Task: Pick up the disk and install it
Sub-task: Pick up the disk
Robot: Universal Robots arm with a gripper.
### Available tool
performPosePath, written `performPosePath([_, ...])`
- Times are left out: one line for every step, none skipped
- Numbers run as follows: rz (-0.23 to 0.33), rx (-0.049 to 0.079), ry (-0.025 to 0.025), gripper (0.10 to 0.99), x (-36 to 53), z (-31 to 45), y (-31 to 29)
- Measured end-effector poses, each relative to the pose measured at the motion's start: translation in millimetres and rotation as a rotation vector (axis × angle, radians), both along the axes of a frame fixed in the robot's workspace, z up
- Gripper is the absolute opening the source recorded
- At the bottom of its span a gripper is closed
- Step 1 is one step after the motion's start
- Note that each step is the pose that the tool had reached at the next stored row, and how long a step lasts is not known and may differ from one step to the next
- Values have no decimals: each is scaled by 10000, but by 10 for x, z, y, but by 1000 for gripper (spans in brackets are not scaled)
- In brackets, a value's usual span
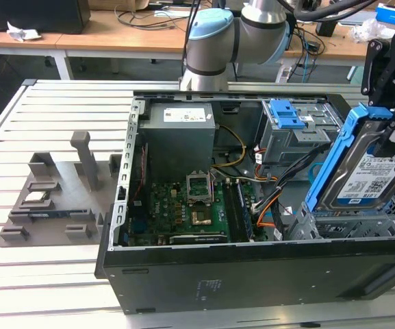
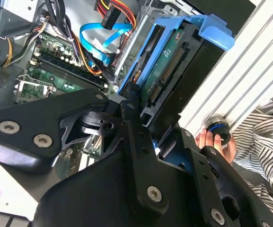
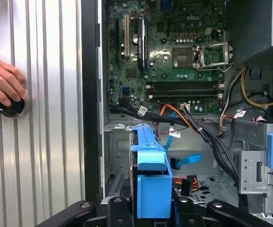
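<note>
The gripper [image 2: 148, 130] clasps the disk [image 2: 169, 71] on edge above the open case, beside the motherboard [image 2: 56, 75]. A hand [image 2: 216, 142] touches a knob [image 2: 219, 130] on the surface [image 2: 254, 71].

Arm [image 1: 214, 41] reaching down from above, gripper [image 1: 389, 103] lowered, jaws clamped on the disk [image 1: 361, 164]
</note>
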State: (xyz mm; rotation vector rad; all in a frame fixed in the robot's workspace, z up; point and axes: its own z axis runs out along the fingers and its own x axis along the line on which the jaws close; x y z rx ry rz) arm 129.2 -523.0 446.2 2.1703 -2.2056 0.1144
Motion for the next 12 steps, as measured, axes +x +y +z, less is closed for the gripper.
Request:
performPosePath([0,-13,0,365,14,-7,15])
performPosePath([0,-23,0,365,28,-17,29])
performPosePath([0,-26,0,365,34,-21,32])
performPosePath([0,-28,0,365,35,-21,32])
performPosePath([-2,-30,0,365,35,-20,32])
performPosePath([-1,-31,0,365,36,-20,32])
performPosePath([0,-31,0,365,37,-21,33])
performPosePath([0,7,0,365,37,-22,29])
performPosePath([-1,99,-1,365,37,-21,20])
performPosePath([0,301,0,365,37,-21,-13])
performPosePath([0,373,-1,365,37,-21,-32])
performPosePath([0,426,0,365,37,-21,-52])
